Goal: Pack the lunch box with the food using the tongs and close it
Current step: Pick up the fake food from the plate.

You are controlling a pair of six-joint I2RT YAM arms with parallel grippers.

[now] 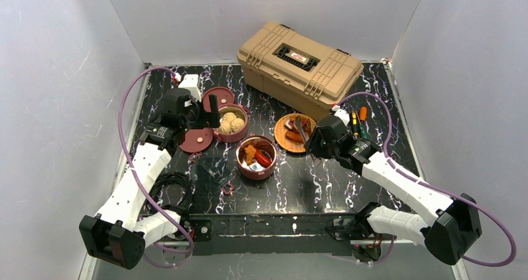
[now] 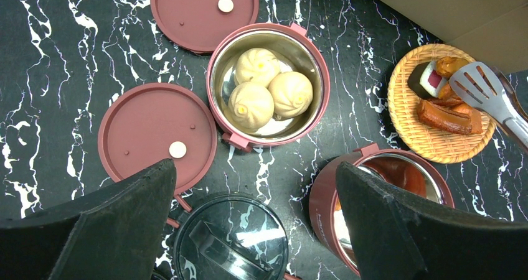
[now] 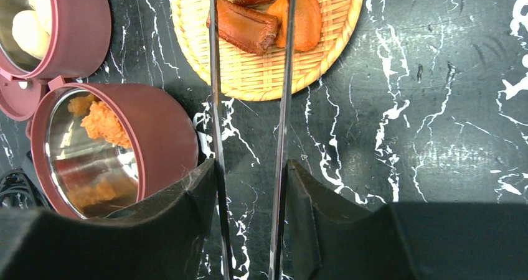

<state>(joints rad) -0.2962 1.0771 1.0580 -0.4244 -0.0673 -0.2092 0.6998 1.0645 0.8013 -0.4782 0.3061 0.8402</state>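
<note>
The right gripper [image 3: 249, 174] clamps the tongs [image 3: 213, 74] by both slim steel arms. They run out from between its black fingers to tips above the round woven orange plate [image 3: 249, 84], which carries glossy brown and orange chunks [image 3: 243, 26]. Beside that plate stand 2 round maroon steel-lined bowls: the far bowl [image 2: 219, 74] holds 3 smooth pleated buns [image 2: 251, 106], the near bowl [image 3: 155, 130] crumbly orange and red pieces. The left gripper [image 2: 254, 168] hangs wide open and empty over 2 flat maroon lids [image 2: 149, 130], each with a pale dot.
</note>
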